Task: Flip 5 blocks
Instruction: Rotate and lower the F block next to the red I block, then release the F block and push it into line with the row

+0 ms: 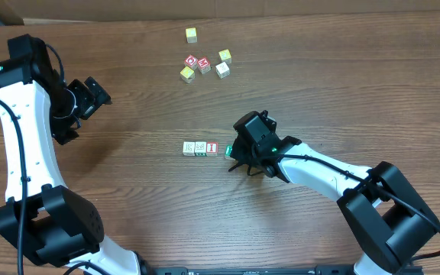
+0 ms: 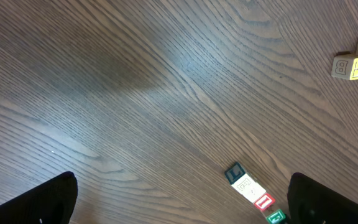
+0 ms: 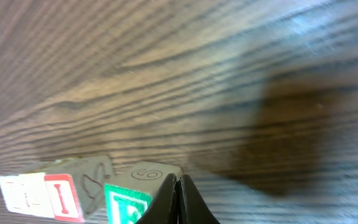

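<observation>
The right gripper (image 3: 176,186) is pinching shut on nothing, its tips touching the green-printed block (image 1: 228,150) — lying just at 3 o'clock of the row of blocks (image 1: 200,148) mid-table (image 1: 319,76). The left gripper (image 1: 96,93) is hovering at 10 o'clock, fingers spread wide.

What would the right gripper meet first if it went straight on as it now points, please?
Most likely the green block ending the row: the right gripper, jaws shut, sits at its edge, perhaps touching. Depth is unclear, so it could slip past onto the table.
</observation>
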`<state>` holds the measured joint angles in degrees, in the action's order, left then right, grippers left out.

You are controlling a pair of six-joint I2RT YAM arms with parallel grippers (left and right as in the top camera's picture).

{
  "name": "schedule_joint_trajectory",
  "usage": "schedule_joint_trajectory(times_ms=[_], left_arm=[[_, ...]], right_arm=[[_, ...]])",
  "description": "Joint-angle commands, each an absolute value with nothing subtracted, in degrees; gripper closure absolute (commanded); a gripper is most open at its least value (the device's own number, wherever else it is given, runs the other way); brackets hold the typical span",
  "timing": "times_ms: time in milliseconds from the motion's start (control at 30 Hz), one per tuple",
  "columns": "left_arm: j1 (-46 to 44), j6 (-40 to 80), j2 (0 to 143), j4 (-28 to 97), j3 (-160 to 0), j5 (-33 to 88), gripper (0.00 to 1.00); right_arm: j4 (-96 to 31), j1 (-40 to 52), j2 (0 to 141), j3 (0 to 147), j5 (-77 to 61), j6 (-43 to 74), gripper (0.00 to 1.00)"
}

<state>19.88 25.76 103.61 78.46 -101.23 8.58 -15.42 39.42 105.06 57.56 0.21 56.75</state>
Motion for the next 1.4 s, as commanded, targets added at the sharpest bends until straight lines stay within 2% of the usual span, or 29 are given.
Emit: schedule_joint_trajectory(times_ms=[0,367,1367], left_arm=[[19.81,25.74,102.85,78.56,-102.26,8.47,0.0],[19.81,25.74,102.85,78.56,-102.26,8.47,0.0],[19.81,25.74,102.85,78.56,-102.26,8.47,0.0]], right_arm=[[-14.11,39.31,106.06,56.95,0.36,56.84,0.96],[-18.52,39.31,106.24,56.95,-2.55,57.06,0.96],[-12.43,40.88,106.87,56.95,0.34,57.34,0.96]])
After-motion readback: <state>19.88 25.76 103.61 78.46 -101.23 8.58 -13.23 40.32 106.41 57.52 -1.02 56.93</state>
